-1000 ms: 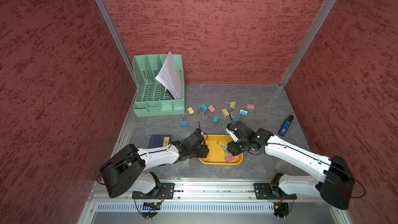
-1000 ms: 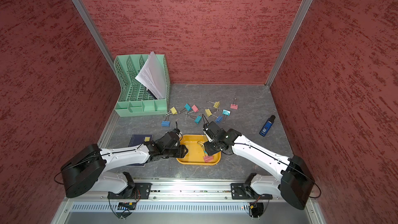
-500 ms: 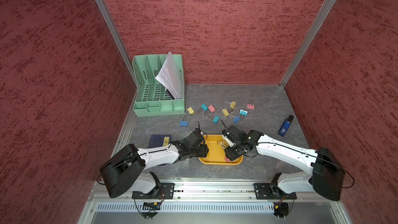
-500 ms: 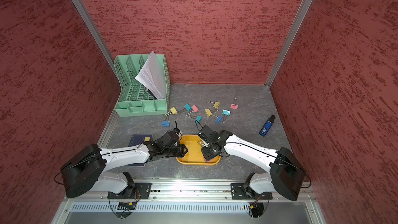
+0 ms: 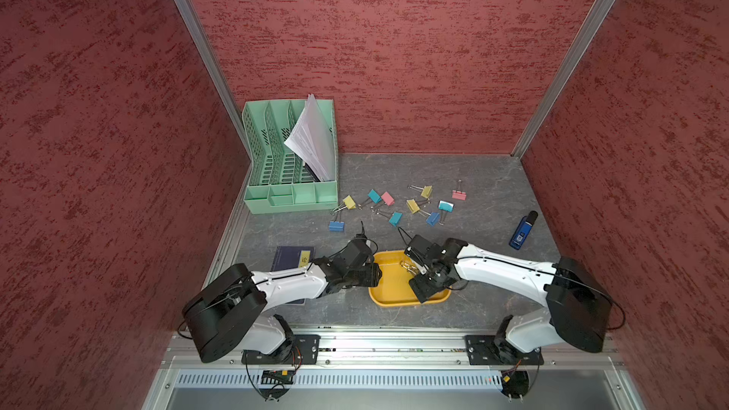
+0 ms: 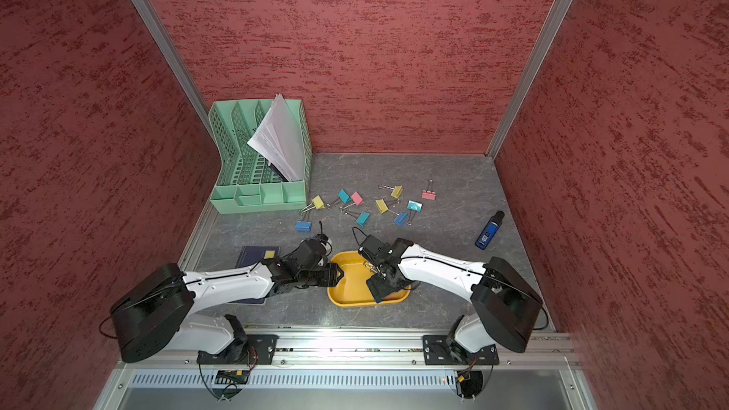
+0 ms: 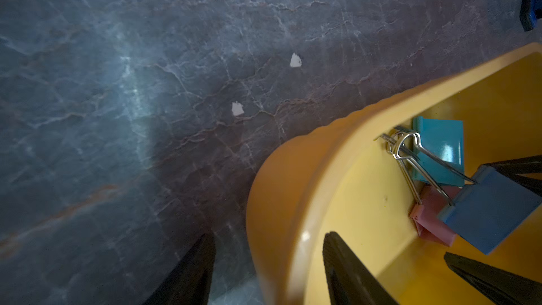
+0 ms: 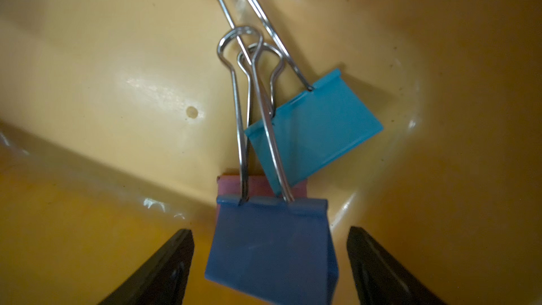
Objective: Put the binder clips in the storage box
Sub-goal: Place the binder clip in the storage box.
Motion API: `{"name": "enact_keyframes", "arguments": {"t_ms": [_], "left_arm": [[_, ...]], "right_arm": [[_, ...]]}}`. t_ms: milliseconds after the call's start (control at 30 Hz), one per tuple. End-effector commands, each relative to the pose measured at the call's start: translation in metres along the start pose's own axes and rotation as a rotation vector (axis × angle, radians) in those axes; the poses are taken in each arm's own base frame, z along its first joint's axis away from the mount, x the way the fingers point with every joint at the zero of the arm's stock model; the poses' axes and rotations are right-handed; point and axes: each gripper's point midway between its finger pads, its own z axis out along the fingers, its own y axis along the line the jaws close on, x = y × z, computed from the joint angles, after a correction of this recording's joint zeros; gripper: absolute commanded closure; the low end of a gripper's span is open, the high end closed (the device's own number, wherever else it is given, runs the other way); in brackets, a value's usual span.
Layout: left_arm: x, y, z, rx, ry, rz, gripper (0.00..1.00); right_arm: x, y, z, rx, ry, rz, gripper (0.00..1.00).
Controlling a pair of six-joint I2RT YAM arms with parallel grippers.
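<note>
The yellow storage box [image 5: 390,297] [image 6: 347,293] sits at the table's front middle. My left gripper [image 5: 374,274] [image 7: 268,236] stands open astride its left rim [image 7: 293,171], one finger outside and one inside, with a gap on each side. My right gripper [image 5: 424,285] [image 8: 269,230] is low inside the box and open. A blue binder clip [image 8: 269,244] [image 7: 492,215] lies between its fingers without touching them. It rests on a pink clip [image 8: 231,186] beside a teal clip [image 8: 313,133]. Several more binder clips lie on the table behind the box, among them a blue one [image 5: 336,226] and a pink one [image 5: 458,194].
A mint-green file organizer [image 5: 290,191] with papers stands at the back left. A dark blue notebook [image 5: 292,258] lies under my left arm. A blue stapler [image 5: 521,230] lies at the right. Red walls close in three sides.
My right gripper has swung further over the box, come down into it and opened, letting go of the blue clip. The left arm has not moved.
</note>
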Motion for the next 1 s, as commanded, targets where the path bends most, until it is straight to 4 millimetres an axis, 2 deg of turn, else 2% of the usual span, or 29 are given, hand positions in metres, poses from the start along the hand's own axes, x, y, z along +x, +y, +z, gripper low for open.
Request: {"name": "enact_keyframes", "arguments": {"t_ms": [0, 133, 233, 333, 400, 433, 533, 667, 767, 900, 967], "left_arm": [[0.019, 0.023, 0.003, -0.067, 0.055, -0.004, 0.37], [0.018, 0.024, 0.003, -0.068, 0.054, -0.004, 0.37], [0.018, 0.023, 0.003, -0.069, 0.052, -0.003, 0.37], [0.016, 0.022, 0.003, -0.068, 0.048, -0.003, 0.37], [0.015, 0.022, 0.003, -0.067, 0.047, -0.005, 0.37], [0.015, 0.021, 0.002, -0.065, 0.046, -0.006, 0.37], [0.017, 0.023, 0.003, -0.069, 0.049, -0.006, 0.37], [0.016, 0.023, 0.004, -0.073, 0.053, -0.005, 0.37], [0.015, 0.023, 0.004, -0.073, 0.049, -0.006, 0.37], [0.016, 0.023, 0.005, -0.074, 0.051, -0.008, 0.37], [0.016, 0.023, 0.005, -0.073, 0.050, -0.008, 0.37]], "right_arm": [[-0.017, -0.013, -0.034, 0.044, -0.120, 0.023, 0.10], [-0.031, -0.012, -0.062, 0.005, -0.240, 0.012, 0.10], [-0.038, -0.011, -0.076, -0.021, -0.301, 0.018, 0.12], [-0.043, 0.006, -0.079, -0.112, -0.312, -0.002, 0.32], [-0.042, 0.012, -0.070, -0.138, -0.283, -0.002, 0.60], [-0.041, 0.013, -0.064, -0.146, -0.268, 0.000, 0.67], [-0.038, 0.011, -0.050, -0.139, -0.252, 0.025, 0.68], [-0.040, 0.018, -0.050, -0.181, -0.258, 0.027, 0.71], [-0.036, 0.019, -0.045, -0.191, -0.243, 0.031, 0.78], [-0.022, 0.011, -0.025, -0.166, -0.160, 0.092, 0.85], [-0.011, -0.002, -0.011, -0.131, -0.100, 0.159, 0.87]]}}
